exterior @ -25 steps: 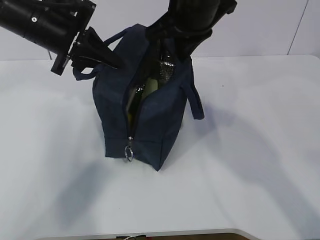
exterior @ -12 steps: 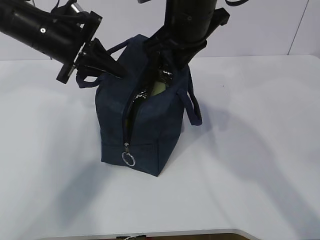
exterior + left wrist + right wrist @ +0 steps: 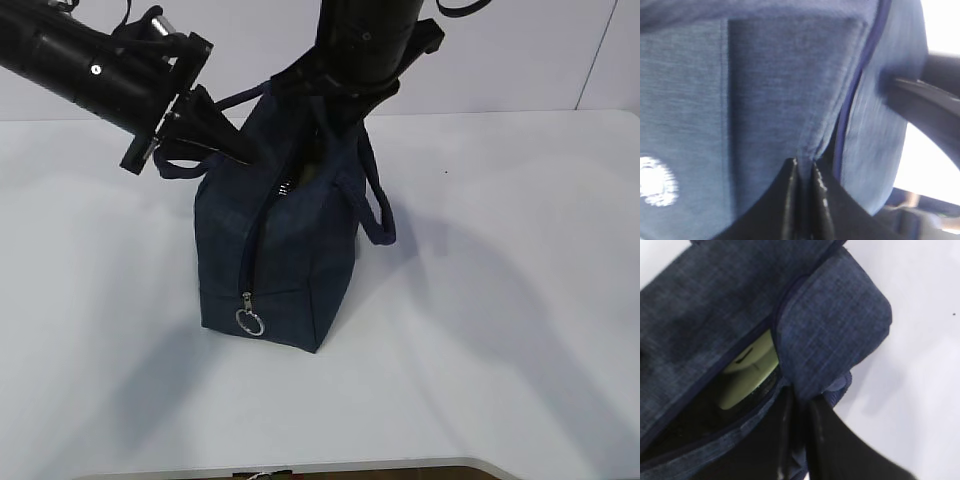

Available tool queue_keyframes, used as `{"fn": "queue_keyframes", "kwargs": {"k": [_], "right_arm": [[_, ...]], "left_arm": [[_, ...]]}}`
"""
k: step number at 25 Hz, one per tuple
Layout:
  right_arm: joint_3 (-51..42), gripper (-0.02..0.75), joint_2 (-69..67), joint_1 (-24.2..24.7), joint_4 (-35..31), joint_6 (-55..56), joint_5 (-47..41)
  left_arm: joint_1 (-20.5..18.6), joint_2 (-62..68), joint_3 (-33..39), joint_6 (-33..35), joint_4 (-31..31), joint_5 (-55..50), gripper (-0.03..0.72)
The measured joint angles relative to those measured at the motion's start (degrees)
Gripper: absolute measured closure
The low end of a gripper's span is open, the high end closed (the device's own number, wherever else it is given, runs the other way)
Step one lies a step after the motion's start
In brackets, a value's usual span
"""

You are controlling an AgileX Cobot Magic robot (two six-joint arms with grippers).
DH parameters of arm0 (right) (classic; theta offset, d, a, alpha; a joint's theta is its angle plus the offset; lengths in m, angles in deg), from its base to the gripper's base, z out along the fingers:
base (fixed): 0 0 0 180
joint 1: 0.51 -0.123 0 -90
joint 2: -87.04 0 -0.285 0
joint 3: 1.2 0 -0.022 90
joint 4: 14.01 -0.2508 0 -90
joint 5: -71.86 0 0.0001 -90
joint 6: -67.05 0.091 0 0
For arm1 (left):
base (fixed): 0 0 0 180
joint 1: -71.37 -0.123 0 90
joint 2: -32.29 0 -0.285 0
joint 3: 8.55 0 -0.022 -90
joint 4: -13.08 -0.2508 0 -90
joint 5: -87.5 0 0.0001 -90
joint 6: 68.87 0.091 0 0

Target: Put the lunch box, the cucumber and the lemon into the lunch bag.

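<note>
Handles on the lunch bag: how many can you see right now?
2: one handle droops down the lunch bag's right side; the other handle loops by the left gripper, partly hidden.

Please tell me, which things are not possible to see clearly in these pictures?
- Cucumber and lemon: seen in no view; whether the lunch bag holds them is unknown.
- Lunch box: right wrist view shows only pale green lid; fabric hides the rest.
- Right gripper: fabric between its jaws; grip unclear.
</note>
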Motion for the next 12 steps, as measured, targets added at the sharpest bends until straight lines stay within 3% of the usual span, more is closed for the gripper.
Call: {"fn": "queue_keyframes", "kwargs": {"k": [4, 8, 12], "right_arm": [[0.0, 0.552, 0.0, 0.0, -1.1, 0.0, 1.2], [0.0, 0.404, 0.0, 0.0, -1.4, 0.0, 1.6], [0.1, 0.357, 0.0, 0.0, -2.5, 0.0, 1.7]], "left_arm": [[0.0, 0.0, 0.0, 0.0, -0.4, 0.0, 0.684], [0.1, 0.0, 0.0, 0.1, -2.8, 0.1, 0.617], [0.1, 0.0, 0.0, 0.1, -3.6, 0.1, 0.527]]}}
